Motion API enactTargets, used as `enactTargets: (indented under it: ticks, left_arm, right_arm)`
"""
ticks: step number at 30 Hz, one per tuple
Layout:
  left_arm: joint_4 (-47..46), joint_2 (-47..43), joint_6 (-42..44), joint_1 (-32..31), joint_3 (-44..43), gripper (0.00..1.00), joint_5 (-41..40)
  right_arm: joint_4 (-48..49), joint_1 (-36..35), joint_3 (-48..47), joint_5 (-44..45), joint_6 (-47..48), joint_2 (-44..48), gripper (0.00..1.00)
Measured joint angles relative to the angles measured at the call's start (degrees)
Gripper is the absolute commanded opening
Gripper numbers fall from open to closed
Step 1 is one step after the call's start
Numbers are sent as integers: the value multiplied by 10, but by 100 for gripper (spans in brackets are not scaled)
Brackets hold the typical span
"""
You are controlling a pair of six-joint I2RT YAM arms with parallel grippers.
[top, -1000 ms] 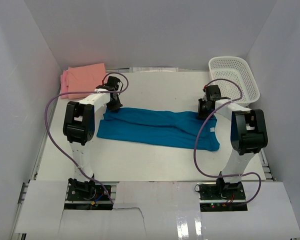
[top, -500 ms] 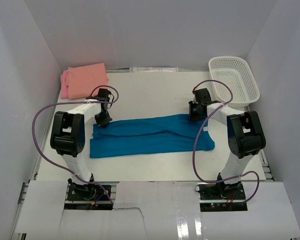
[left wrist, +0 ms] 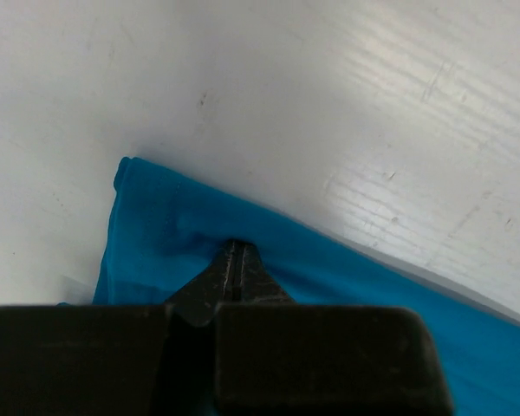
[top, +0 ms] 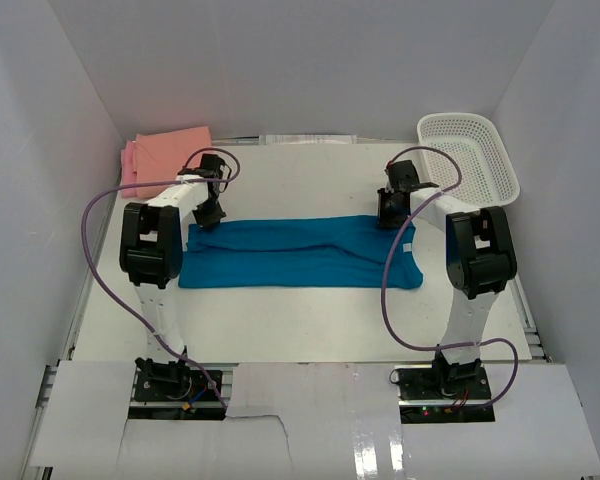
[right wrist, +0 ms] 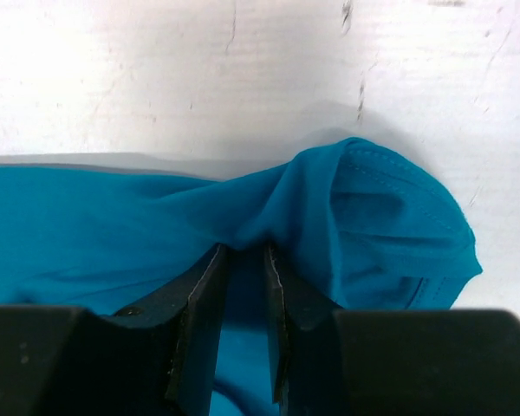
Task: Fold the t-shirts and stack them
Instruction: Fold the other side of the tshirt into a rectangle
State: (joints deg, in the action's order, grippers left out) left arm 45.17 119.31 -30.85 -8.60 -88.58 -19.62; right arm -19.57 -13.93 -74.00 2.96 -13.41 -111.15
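1. Teal-blue t-shirt [top: 300, 252] lies flattened into a long band across the middle of the tabletop [top: 310, 180], running from the left side to the right side, with its right end hanging a little nearer the front edge.
2. Left gripper [top: 208, 215] sits at the band's far left corner. In the left wrist view its jaws are pressed tight together with no gap, and the cloth puckers at the fingertips [left wrist: 228, 264], so it is clamped on the shirt's edge.
3. Right gripper [top: 388, 218] sits at the band's far right corner. In the right wrist view its jaws stand only narrowly apart, with the teal cloth lying loose between them; the cloth bulges into a rounded hump just right of the fingertips [right wrist: 210, 269].
4. Salmon-orange t-shirt [top: 175, 150], folded into a rectangle, rests in the far left corner of the tabletop on top of a pink t-shirt [top: 129, 168], whose edge shows along its left side.
5. White mesh basket [top: 507, 170] stands in the far right corner, well apart from the teal shirt.
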Motion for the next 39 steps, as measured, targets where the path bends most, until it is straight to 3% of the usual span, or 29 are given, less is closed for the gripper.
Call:
enactTargets:
  ticks: [18,19,22,24,32,39]
  left_arm:
    - [1,6,-2,0,-10,0,-7]
    - [2,6,-2,1,-12,3,-7]
    - [14,6,3,4,-21,52,-14]
    - [20,5,2,6,-35,72,-23]
    - [35,-49,2,-16,-82,74,-68]
    - [17,-80,24,-152,-181,74,-37]
  right_arm:
    - [-17,44,-54,-3,1,-36,30]
    - [-19,46,-56,-3,1,-36,30]
    - [-41,49,-70,1,3,-36,31]
    - [-58,50,-88,5,4,-36,31]
    - [-73,47,-101,0,12,21,34]
    - [-65,7,-63,-90,26,96,42]
